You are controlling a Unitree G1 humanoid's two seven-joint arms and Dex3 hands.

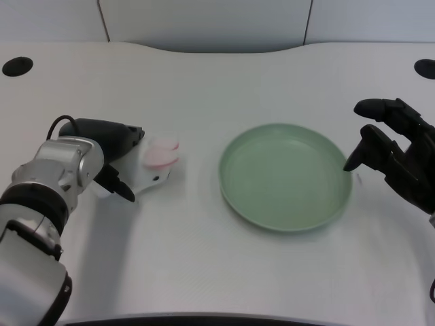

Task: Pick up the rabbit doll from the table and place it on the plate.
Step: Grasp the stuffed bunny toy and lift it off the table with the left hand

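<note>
At left of the head view, the left hand (114,157) is reaching in from the silver forearm (58,173) and is lying against the rabbit doll (155,165). Dark fingers (121,187) are showing below and above the doll's near side, but whether they are actually clamped on it cannot be told from this angle; contact is apparent, a firm hold is not. The rabbit doll, white with two pink ears pointing toward the picture's right, is resting on the table (204,265) just beside the hand, with its body partly hidden behind the fingers. It is lying left of the plate (243,202), near it but not touching, with a strip of bare white surface showing between them. The plate, pale green and round with a raised rim, is sitting flat near the middle of the table. Beyond the plate's right rim, the right hand (397,153) is hovering with its fingers spread, one fingertip hanging close to the rim. Two dark round openings (17,66) are marking the table's far corners.
</note>
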